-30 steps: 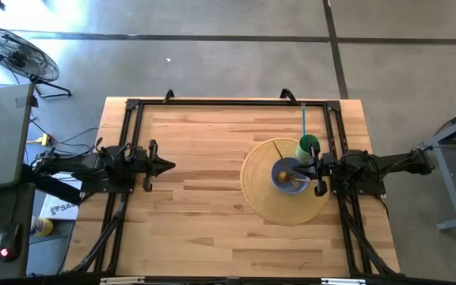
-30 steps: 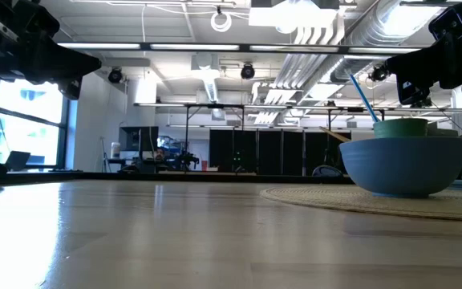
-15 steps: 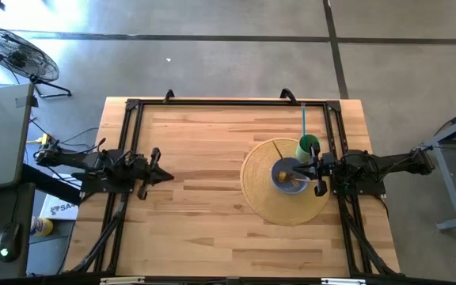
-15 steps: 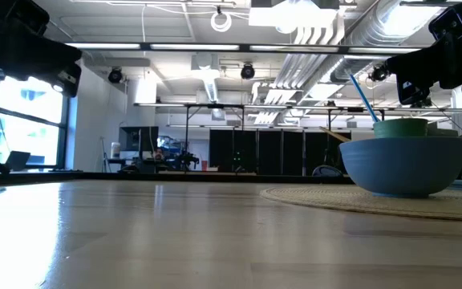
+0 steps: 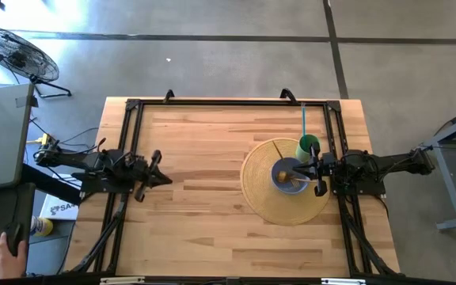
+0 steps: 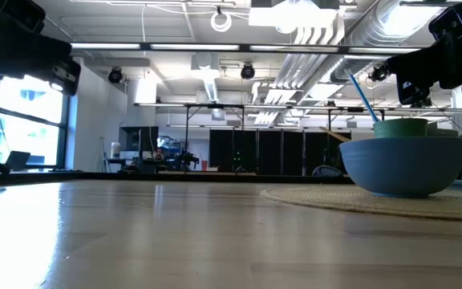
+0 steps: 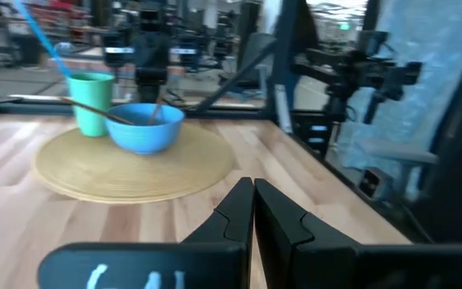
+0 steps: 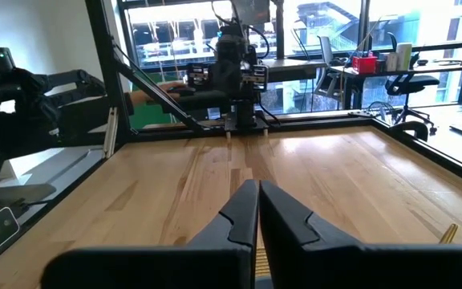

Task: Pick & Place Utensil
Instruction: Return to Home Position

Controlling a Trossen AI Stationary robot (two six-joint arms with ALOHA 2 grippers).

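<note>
Blue bowl (image 5: 285,175) holds your spoon (image 7: 101,112), green cup (image 5: 308,147) the straw (image 5: 303,123), on the mat (image 5: 266,199); left gripper (image 7: 253,187) and right gripper (image 8: 258,187) are pinched together, empty.

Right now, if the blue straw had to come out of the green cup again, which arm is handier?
Probably the right. The right gripper, shut, hangs over the mat next to the green cup with the blue straw; the left gripper, also shut, is far across the table.

bowl (image 5: 276,173), cup (image 5: 309,148) on mat (image 5: 266,201), straw (image 5: 303,119) in cup
</note>
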